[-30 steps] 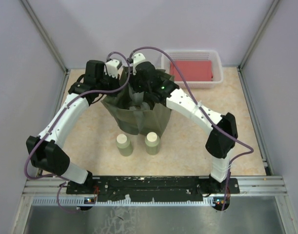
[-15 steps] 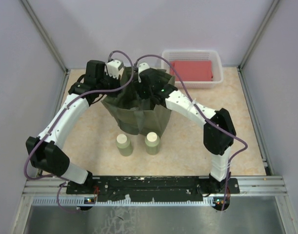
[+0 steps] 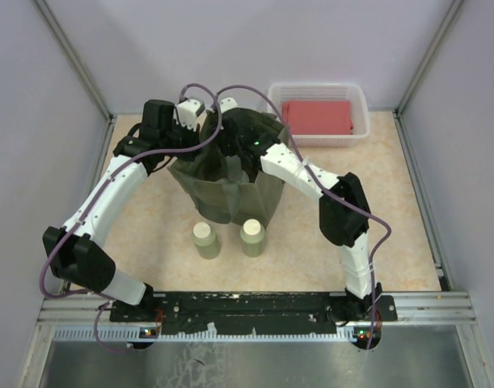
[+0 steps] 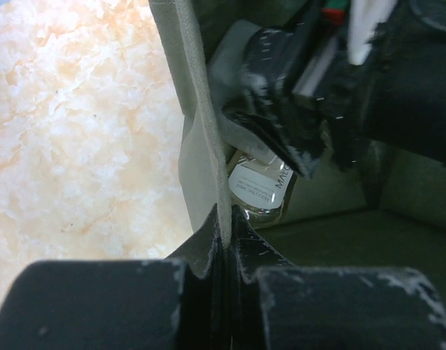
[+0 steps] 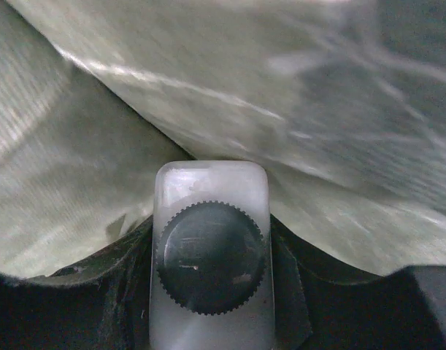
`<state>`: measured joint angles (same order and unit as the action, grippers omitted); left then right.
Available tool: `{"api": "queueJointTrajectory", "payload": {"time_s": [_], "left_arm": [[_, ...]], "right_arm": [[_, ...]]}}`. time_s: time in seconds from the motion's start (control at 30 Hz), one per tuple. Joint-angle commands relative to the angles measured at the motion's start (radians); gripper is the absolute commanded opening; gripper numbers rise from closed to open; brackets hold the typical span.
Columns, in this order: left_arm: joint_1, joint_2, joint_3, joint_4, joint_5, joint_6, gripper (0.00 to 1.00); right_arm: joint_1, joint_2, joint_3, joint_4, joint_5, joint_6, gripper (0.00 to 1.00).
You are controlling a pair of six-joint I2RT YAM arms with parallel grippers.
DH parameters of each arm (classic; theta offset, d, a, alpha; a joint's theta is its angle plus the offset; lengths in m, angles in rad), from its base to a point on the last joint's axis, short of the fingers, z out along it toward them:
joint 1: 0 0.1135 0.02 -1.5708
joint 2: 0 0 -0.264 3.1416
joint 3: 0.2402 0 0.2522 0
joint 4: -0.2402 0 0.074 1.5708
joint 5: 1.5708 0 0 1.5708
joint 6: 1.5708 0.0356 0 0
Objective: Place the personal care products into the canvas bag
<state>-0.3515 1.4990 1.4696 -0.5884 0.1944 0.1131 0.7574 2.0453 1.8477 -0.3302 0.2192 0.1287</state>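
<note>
The olive-green canvas bag [image 3: 230, 194] stands upright mid-table. My left gripper [image 3: 196, 128] is shut on its left rim; the left wrist view shows the fingertips [image 4: 244, 233] pinching the cream-edged rim [image 4: 197, 131]. My right gripper [image 3: 234, 149] reaches down inside the bag and is shut on a white square bottle with a black ribbed cap [image 5: 210, 251], with bag fabric [image 5: 295, 80] all round. A labelled bottle [image 4: 263, 186] shows in the bag under the right gripper's dark fingers [image 4: 277, 135]. Two olive-green bottles with cream caps [image 3: 206, 240] [image 3: 252, 237] stand in front of the bag.
A white lattice basket [image 3: 356, 97] holding a red folded cloth [image 3: 318, 115] sits at the back right. Grey enclosure walls and metal posts [image 3: 77, 65] bound the table. The arm bases sit on the rail [image 3: 247, 307] at the near edge.
My right arm has pushed further down and left into the bag, its elbow swinging left. The left arm and the two olive bottles have not moved.
</note>
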Motion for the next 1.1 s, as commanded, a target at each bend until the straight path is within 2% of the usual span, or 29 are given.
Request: {"api": "queueJointTrajectory", "payload": {"time_s": [0.0,0.27,0.47,0.63,0.73,0.9,1.07], "left_arm": [[-0.003,-0.012,0.032,-0.004,0.014,0.009,0.0],[-0.002,-0.022,0.034,0.0,0.018,0.007,0.0],[-0.003,-0.016,0.047,-0.006,0.017,0.009,0.0],[-0.003,-0.022,0.043,-0.008,0.018,0.009,0.0],[-0.003,-0.026,0.041,-0.011,0.018,0.011,0.0],[-0.003,-0.038,0.033,-0.011,0.024,0.008,0.0],[-0.003,-0.051,0.021,-0.012,0.016,0.009,0.0]], "right_arm": [[0.035,0.061,0.143,-0.029,0.043,-0.007,0.0],[0.045,0.105,0.168,-0.11,0.095,0.048,0.0],[0.051,0.095,0.08,-0.093,0.13,0.147,0.0],[0.051,0.051,-0.05,0.006,0.105,0.293,0.0],[0.055,0.055,-0.033,-0.014,0.135,0.365,0.0],[0.064,0.079,-0.007,-0.063,0.271,0.468,0.0],[0.067,0.142,0.074,-0.188,0.361,0.544,0.0]]}}
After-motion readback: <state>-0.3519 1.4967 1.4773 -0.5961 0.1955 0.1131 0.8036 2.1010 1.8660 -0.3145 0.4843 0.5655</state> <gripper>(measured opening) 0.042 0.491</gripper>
